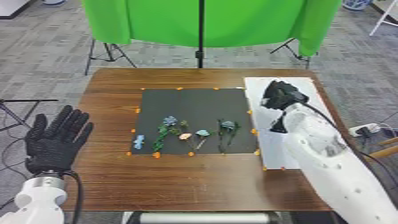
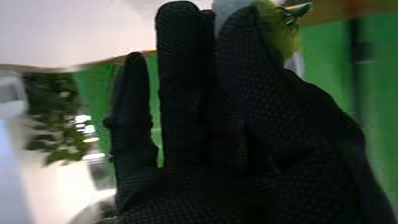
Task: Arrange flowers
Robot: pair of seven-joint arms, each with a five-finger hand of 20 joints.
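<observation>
In the head view, my left hand is wide, fingers straight and spread, beside the left edge of the brown wooden table. My right hand is above a white board. Between my hands, a black mat has orange bits round its edges; on it, nearer me than my right hand, lie a blue flower, a pink flower and other stems. Ahead of both hands hangs a green cloth with a black pole, above a grey floor.

In the right wrist view, my thumb and fingers narrow on a pale flower, yellow-green beside the tips. Beyond my hand are green cloth and leafy foliage.
</observation>
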